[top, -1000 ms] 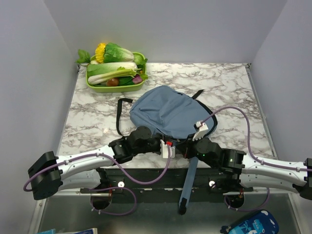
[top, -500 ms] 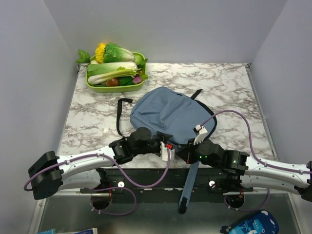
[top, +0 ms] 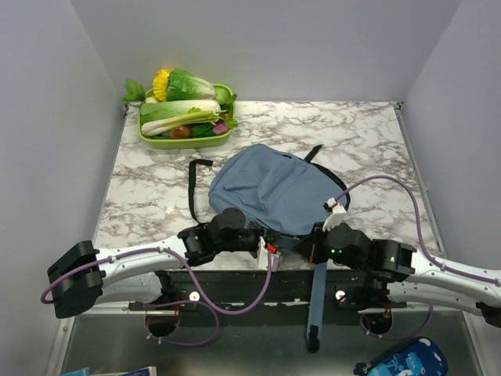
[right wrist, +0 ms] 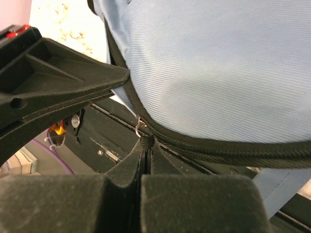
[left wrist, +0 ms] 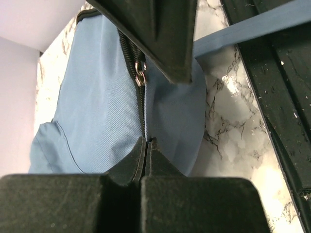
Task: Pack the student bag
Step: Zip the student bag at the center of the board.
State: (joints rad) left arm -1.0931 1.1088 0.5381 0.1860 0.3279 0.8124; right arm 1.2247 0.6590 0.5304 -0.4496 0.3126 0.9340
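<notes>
1. Tabletop (top: 156,196): the student bag (top: 274,188) lies near its middle, towards the near edge. One blue strap (top: 316,305) hangs over that edge.
2. Student bag: its zip (right wrist: 218,149) looks closed, so packing has probably not begun.
3. Left jaws: clenched on the bag's fabric beside the zip. If that pinch slips, the bag may drag instead of opening.
4. Right jaws: clenched on the zip pull (right wrist: 146,138). A skewed tug could lose the small tab or jam the teeth.
</notes>
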